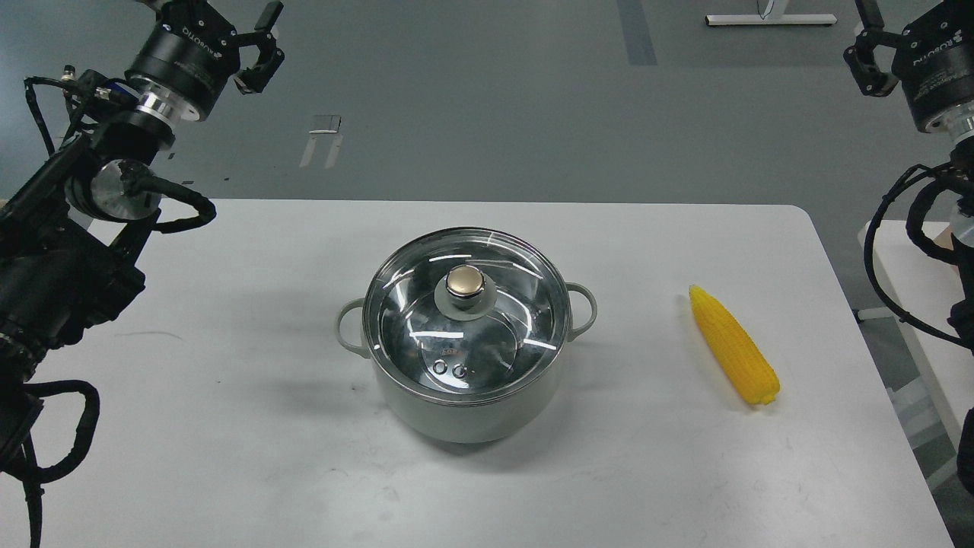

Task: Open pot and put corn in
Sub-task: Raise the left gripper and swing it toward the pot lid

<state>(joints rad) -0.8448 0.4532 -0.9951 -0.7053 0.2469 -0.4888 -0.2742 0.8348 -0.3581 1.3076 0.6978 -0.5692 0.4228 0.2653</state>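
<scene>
Head view. The pot (pixel 466 403) stands near the middle of the white worktop (pixel 228 426), closed by a glass lid (pixel 411 304) seated inside its steel rim. The lid is probably rigid, smooth and breakable; its only sensible hold is the gold knob (pixel 465 283) at its centre, which stands proud of the glass and offers two opposed sides for a pinch from above. The knob looks polished, so a firm, centred grip is advisable, with a straight lift to clear the rim. The pot itself looks fairly heavy and stable enough to stay put while the lid comes off.

The pot is round, pale grey-green outside and shiny steel within, with a small loop handle on each side. Through the lid the interior appears empty.

The corn (pixel 733 345) lies on the worktop well to the right of the pot, apart from it, its pointed end away from the robot and its blunt end nearer. It is bright yellow with a kernel texture, and probably light and stiff; the ridged surface should resist slipping. A grasp across its thicker middle seems best.

The left gripper (pixel 259 47) hangs high at upper left, its fingers apart and holding nothing. The right gripper (pixel 867 53) sits at the upper right edge, partly cut off; it is open and holding nothing.
</scene>
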